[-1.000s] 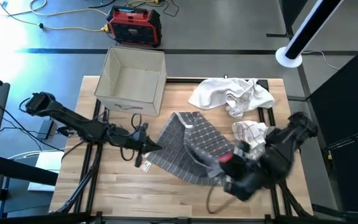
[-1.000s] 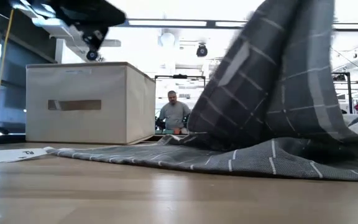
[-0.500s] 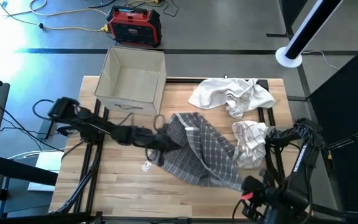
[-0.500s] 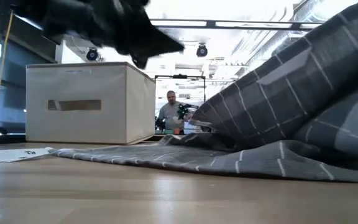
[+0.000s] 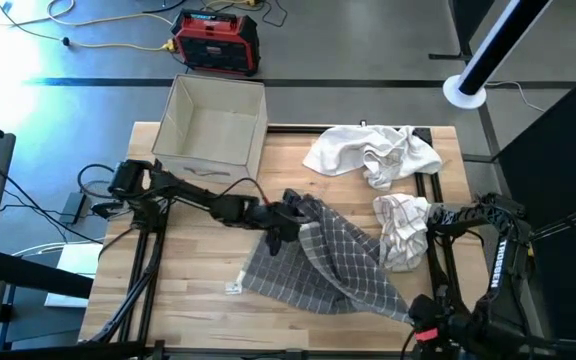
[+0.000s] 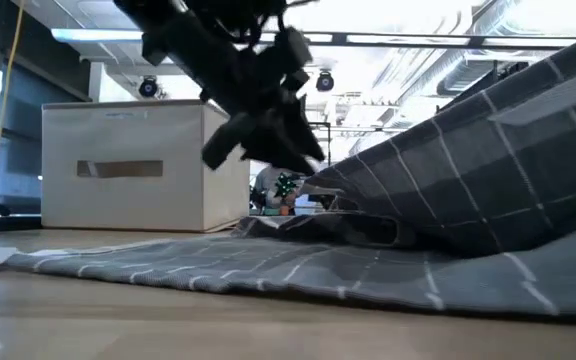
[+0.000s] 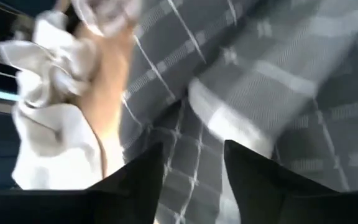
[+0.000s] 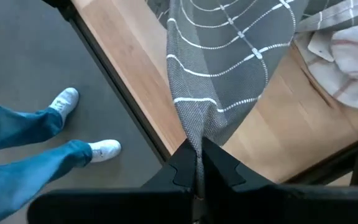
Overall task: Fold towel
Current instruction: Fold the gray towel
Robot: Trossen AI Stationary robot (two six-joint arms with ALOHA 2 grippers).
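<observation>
The grey checked towel (image 5: 323,262) lies mid-surface, its long axis running diagonally from the left gripper (image 5: 290,212), open-fingered over its far end, to the right gripper (image 8: 197,163), clamped on its near corner inside the surface (image 5: 188,260) edge.

The high view looks straight down on the whole tabletop (image 5: 188,290). The low view sits at tabletop height, very near the grey checked towel (image 6: 268,270), facing level toward the box (image 6: 128,165). The left wrist view is close over the same towel (image 7: 278,81). The right wrist view looks past the tabletop's near edge (image 8: 129,81) to the floor.
</observation>
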